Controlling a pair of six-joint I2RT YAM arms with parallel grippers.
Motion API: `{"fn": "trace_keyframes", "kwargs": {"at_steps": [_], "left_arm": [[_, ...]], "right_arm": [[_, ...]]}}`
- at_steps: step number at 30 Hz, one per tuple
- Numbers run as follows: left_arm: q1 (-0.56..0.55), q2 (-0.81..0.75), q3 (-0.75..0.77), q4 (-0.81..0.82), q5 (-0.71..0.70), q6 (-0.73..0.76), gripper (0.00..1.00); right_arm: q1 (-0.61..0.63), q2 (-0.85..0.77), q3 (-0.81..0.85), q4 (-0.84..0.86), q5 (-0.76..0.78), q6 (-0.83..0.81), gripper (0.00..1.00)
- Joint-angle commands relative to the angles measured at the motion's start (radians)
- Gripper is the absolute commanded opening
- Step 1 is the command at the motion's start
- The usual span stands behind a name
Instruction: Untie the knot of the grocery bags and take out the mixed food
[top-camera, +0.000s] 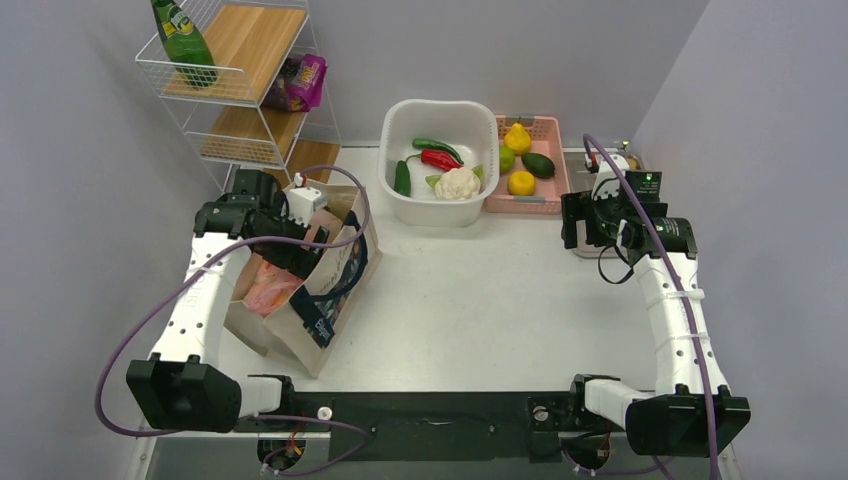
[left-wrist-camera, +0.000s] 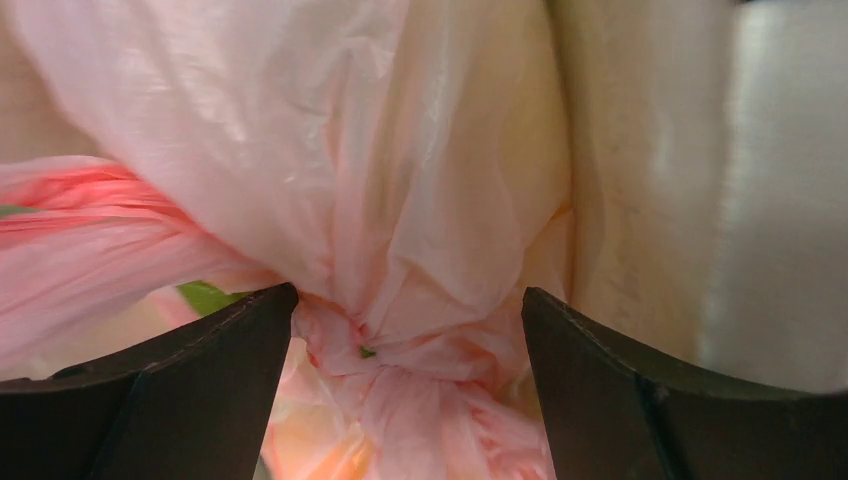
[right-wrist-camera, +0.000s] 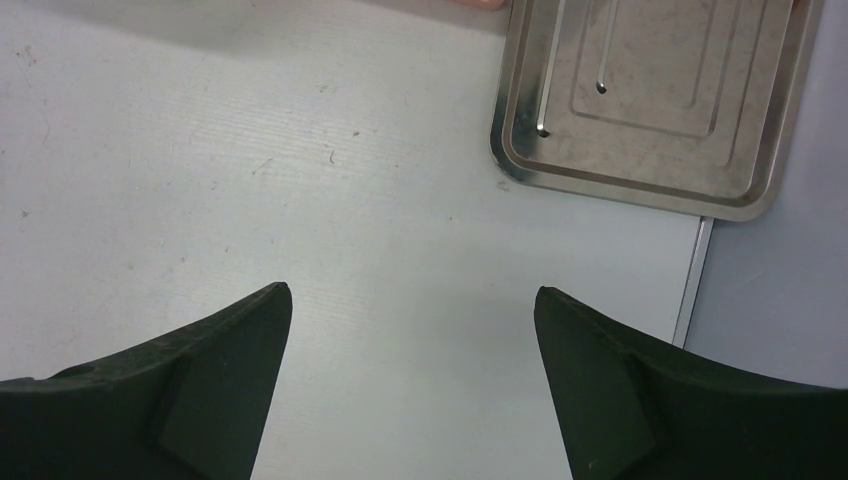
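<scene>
My left gripper (left-wrist-camera: 408, 296) is down inside the shopping bag (top-camera: 330, 290) by the left edge of the table. Its fingers are apart, one on each side of the knot (left-wrist-camera: 400, 345) on the pink plastic bag (left-wrist-camera: 300, 130). I think that's the setup for closing on the twist and pulling it loose, since nothing comes out until it's undone. Nothing is pinched yet as far as I can see.

My right gripper (right-wrist-camera: 412, 292) hangs over bare table (right-wrist-camera: 200, 150) near the right edge, fingers spread and holding nothing, next to a metal tray (right-wrist-camera: 650, 100). It's probably just keeping out of the way.

Hard to see: from above, my left arm covers the shopping bag's mouth. Up close, the plastic hides what's inside except for a green scrap (left-wrist-camera: 205, 296), and I can't tell what that is. I also can't work out which way the knot is wound.
</scene>
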Motion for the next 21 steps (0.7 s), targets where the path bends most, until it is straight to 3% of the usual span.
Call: {"fn": "trace_keyframes", "kwargs": {"at_steps": [1, 4, 6, 7, 8, 9, 10, 15, 21], "left_arm": [[-0.034, -0.052, -0.101, 0.172, -0.085, -0.043, 0.82], [-0.041, -0.042, -0.151, 0.233, -0.116, -0.075, 0.83], [-0.045, -0.028, -0.128, 0.211, -0.111, -0.079, 0.75], [-0.046, -0.027, -0.112, 0.197, -0.095, -0.080, 0.54], [-0.046, -0.030, -0.079, 0.171, -0.085, -0.080, 0.41], [-0.047, -0.035, -0.063, 0.159, -0.076, -0.082, 0.13], [-0.046, -0.050, -0.028, 0.137, -0.076, -0.084, 0.01], [-0.024, -0.103, 0.136, 0.015, -0.124, -0.085, 0.00], [0.038, -0.090, 0.384, -0.016, -0.233, -0.107, 0.00]], "right_arm": [[0.004, -0.033, -0.011, 0.011, -0.005, -0.002, 0.87], [0.003, -0.031, -0.011, 0.011, -0.002, -0.003, 0.87], [0.002, -0.029, -0.008, 0.011, 0.000, -0.003, 0.87], [0.002, -0.029, -0.008, 0.011, 0.002, -0.003, 0.87], [0.001, -0.030, -0.008, 0.011, 0.003, -0.003, 0.86], [0.002, -0.030, -0.008, 0.011, 0.003, -0.003, 0.86], [0.002, -0.032, -0.008, 0.010, 0.003, -0.003, 0.86], [-0.002, -0.035, 0.001, 0.003, 0.014, -0.002, 0.86], [-0.002, -0.022, 0.004, 0.001, -0.009, 0.004, 0.86]]}}
